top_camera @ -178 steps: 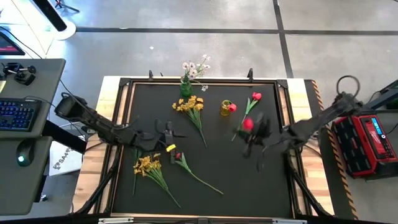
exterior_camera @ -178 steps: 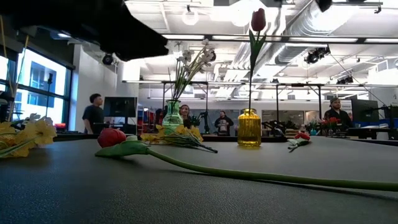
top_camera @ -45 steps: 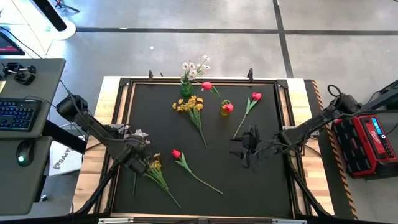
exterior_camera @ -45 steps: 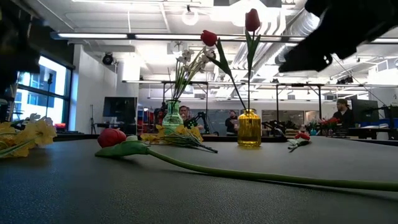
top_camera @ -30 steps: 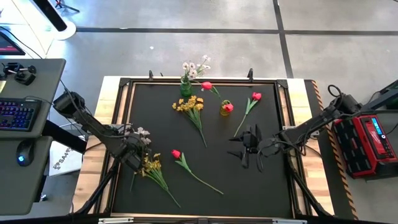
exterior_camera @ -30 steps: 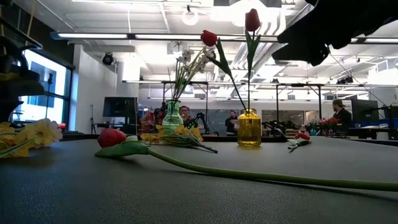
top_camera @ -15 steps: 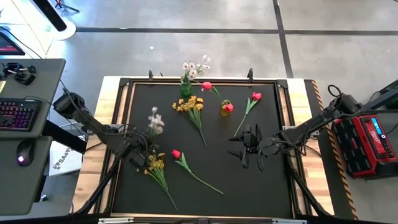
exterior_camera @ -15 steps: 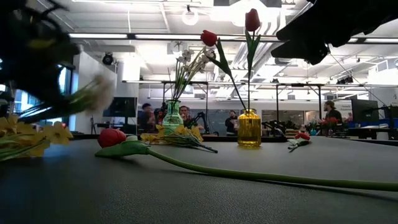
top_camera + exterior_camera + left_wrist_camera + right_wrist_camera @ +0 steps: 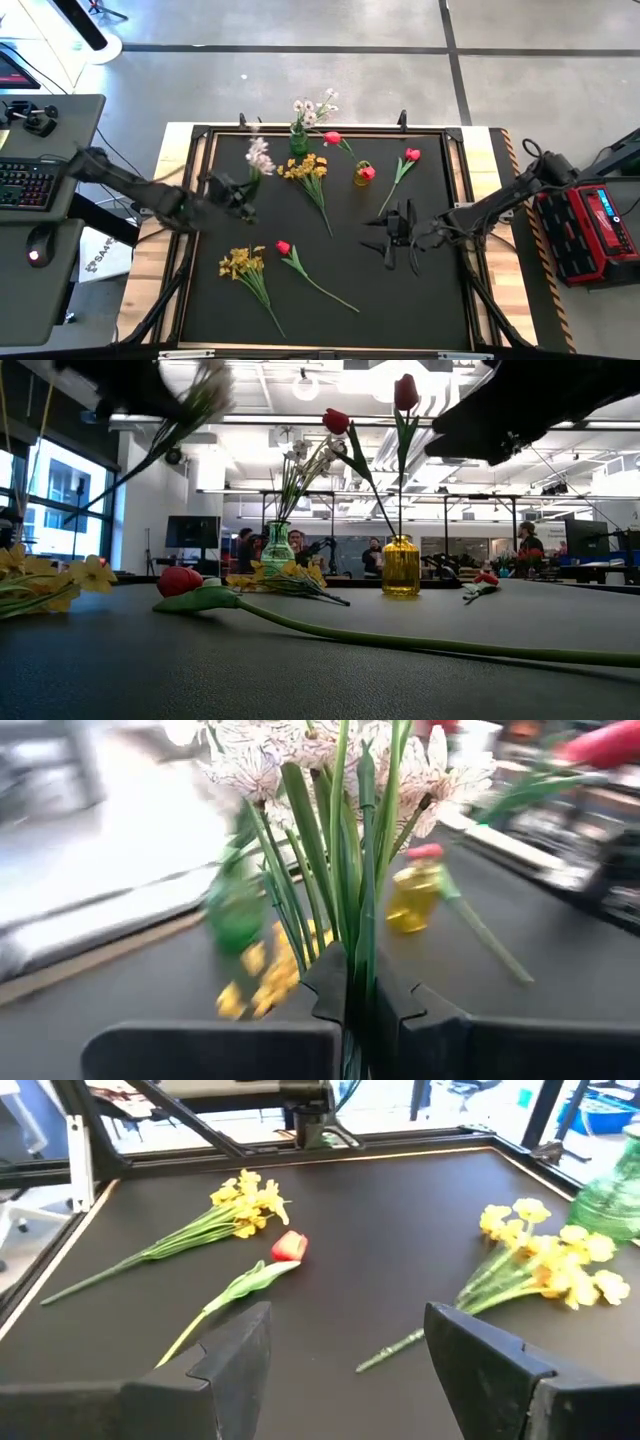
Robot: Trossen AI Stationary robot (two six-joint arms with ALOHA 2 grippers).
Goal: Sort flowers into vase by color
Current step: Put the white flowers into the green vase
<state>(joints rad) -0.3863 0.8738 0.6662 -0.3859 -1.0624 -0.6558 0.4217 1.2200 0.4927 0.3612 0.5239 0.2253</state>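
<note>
A: What was seen at the left claw (image 9: 243, 192)?

B: It was clamped on a sprig of white blossoms (image 9: 259, 155), raised above the left part of the black desk (image 9: 430, 300). In the left wrist view the green stems (image 9: 352, 920) were pinched between the two dark fingers (image 9: 330, 985), with the white blooms fanned out above.

A: And the right claw (image 9: 398, 240)?

B: It was held over the right-middle of the desk, its fingers (image 9: 480, 1345) spread apart and nothing gripped between them.

A: Where were the other flowers placed?

B: A green vase (image 9: 298, 140) with white blossoms was seen at the far edge. Just right of it, a yellow vase (image 9: 361, 175) held two red tulips (image 9: 333, 137). A yellow bunch (image 9: 305, 170) lay beside the green vase; a second yellow bunch (image 9: 241, 264) lay near the front left. One red tulip (image 9: 283, 247) lay loose at front centre, and another (image 9: 411, 155) lay right of the yellow vase.
</note>
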